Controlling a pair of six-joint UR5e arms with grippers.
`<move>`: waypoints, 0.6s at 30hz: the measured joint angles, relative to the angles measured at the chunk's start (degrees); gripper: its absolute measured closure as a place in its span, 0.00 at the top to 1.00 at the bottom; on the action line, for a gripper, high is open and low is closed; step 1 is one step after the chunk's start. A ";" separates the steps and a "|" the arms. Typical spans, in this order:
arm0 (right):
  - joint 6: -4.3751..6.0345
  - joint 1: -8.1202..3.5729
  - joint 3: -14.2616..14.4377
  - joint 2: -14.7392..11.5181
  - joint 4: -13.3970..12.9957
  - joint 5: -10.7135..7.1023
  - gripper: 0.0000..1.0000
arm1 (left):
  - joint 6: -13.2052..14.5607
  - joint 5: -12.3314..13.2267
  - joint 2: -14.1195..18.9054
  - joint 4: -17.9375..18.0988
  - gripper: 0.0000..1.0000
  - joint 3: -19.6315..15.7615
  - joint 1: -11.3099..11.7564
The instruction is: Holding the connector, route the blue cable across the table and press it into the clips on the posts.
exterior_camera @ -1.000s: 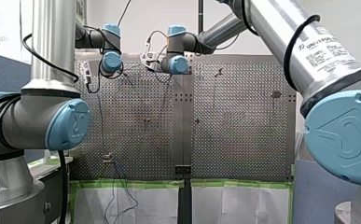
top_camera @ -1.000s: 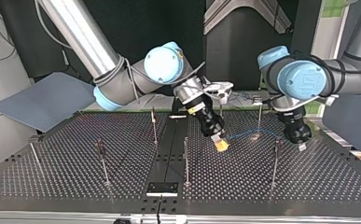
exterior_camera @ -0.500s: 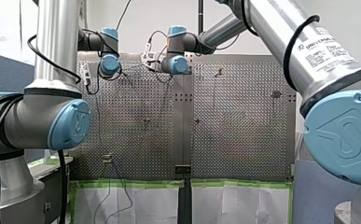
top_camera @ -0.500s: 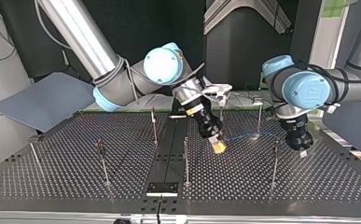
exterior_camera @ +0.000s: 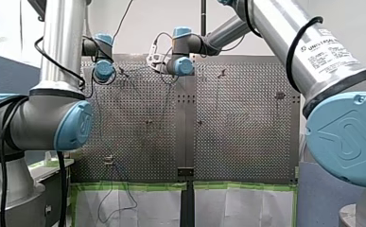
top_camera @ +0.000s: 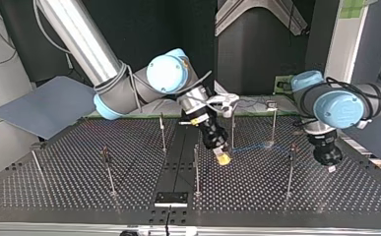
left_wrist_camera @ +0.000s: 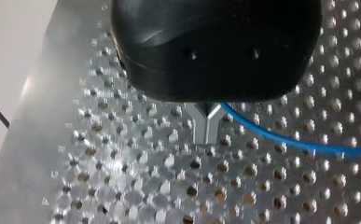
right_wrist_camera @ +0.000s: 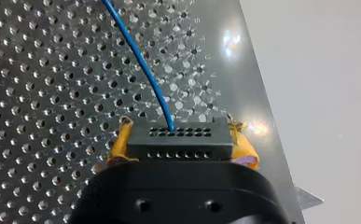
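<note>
In the right wrist view my right gripper [right_wrist_camera: 180,142] is shut on a black connector [right_wrist_camera: 178,137], held between its yellow pads [right_wrist_camera: 117,147]. The blue cable [right_wrist_camera: 141,60] leaves the connector's top and runs away over the perforated table. The top view shows this gripper [top_camera: 222,157] low over the table near the middle post [top_camera: 196,169]. From there the blue cable [top_camera: 249,146] runs toward the view's right. My left gripper [top_camera: 329,161] hovers by another post [top_camera: 290,169]. Its metal fingers [left_wrist_camera: 206,128] are shut, and the blue cable [left_wrist_camera: 285,142] comes out of the notch between them.
Several thin posts stand on the table [top_camera: 70,187], among them two [top_camera: 163,132] [top_camera: 273,123] toward the arms. A grey board [top_camera: 45,105] leans at the top view's left. A black plate [top_camera: 171,198] sits at the near edge. Loose wire [exterior_camera: 117,198] hangs below the table.
My right gripper carried the connector toward the top view's left, close to the middle post. My left gripper moved toward the view's right and nearer the camera.
</note>
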 joint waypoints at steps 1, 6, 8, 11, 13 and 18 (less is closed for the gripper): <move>-0.01 -0.08 0.00 0.00 0.00 0.05 0.00 | 0.33 0.41 -0.19 0.01 0.00 0.24 0.40; -0.10 -0.41 0.00 0.02 0.00 0.17 0.00 | 1.90 2.76 -1.58 0.14 0.00 0.99 2.16; -0.15 -0.48 0.00 0.06 0.00 0.18 0.00 | 2.08 3.67 -1.97 0.13 0.00 1.07 2.42; -0.19 -0.54 0.00 0.07 0.00 0.19 0.00 | 2.21 5.27 -2.47 0.17 0.00 1.33 2.72; -0.20 -0.60 0.00 0.09 0.03 0.18 0.00 | 2.28 6.36 -2.81 0.14 0.00 1.57 2.89; -0.22 -0.72 -0.01 0.13 0.02 0.16 0.00 | 2.91 9.10 -3.39 -0.11 0.00 1.78 3.04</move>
